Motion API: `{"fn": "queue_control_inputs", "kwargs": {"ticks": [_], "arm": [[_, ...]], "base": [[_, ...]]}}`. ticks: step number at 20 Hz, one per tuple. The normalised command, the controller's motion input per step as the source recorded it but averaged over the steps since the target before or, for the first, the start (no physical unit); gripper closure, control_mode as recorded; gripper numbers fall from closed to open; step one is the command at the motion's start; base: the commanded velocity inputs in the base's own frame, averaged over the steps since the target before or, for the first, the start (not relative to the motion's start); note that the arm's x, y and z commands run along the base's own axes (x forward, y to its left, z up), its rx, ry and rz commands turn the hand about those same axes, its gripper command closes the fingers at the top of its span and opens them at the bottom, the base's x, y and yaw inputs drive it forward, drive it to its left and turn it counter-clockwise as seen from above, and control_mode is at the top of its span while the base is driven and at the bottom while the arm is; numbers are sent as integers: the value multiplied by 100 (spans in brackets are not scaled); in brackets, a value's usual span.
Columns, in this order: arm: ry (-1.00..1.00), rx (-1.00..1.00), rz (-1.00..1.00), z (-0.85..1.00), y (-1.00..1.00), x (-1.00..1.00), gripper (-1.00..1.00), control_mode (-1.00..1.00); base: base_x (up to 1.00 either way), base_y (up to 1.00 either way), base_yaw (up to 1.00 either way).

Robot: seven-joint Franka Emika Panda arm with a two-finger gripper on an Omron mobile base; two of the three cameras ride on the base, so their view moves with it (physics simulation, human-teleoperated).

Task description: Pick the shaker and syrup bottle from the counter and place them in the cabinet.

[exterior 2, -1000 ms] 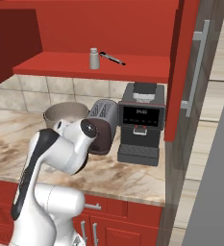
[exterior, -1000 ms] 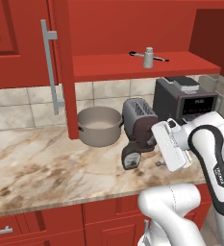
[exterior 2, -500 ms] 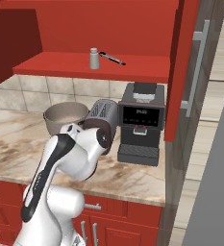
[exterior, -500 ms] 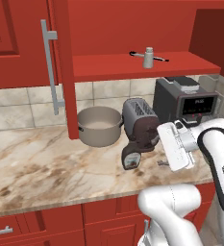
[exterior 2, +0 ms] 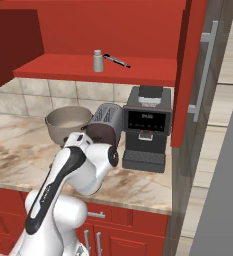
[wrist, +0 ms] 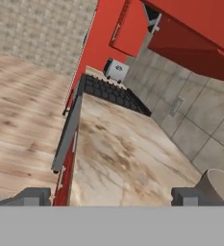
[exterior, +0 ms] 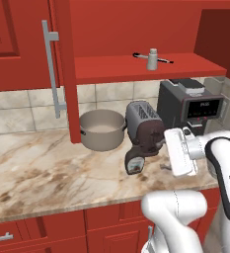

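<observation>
Left base view: the shaker (exterior: 152, 59) stands upright on the cabinet (exterior: 146, 68) shelf at about 1 o'clock, just beside a thin dark rod (exterior: 162, 60). The syrup bottle (exterior: 135, 161) sits on the tabletop (exterior: 42, 168) in front of the toaster (exterior: 144, 128), the pot (exterior: 102, 129) at its 10 o'clock.

Right base view: the shaker (exterior 2: 98, 61) stands at 11 o'clock on the shelf, above the toaster.

Hand view: the hand (wrist: 111, 196) is spread wide, holding nothing, its fingertips (wrist: 32, 196) over the tabletop (wrist: 128, 158).

A grey pot (exterior: 102, 129), a toaster (exterior: 143, 124) and a black coffee machine (exterior: 190, 105) stand in a row.
</observation>
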Motion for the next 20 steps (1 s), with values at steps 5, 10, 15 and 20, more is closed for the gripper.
{"fn": "queue_control_inputs", "kwargs": {"ticks": [5,10,15,20], "arm": [[2,10,-1,-8,0,35,-100,-100],[4,10,0,-5,0,39,-100,-100],[5,10,0,-7,0,37,-100,-100],[7,11,0,-8,-4,30,-100,-100]], "base": [[0,0,0],[0,0,0],[0,0,0],[0,0,0]]}}
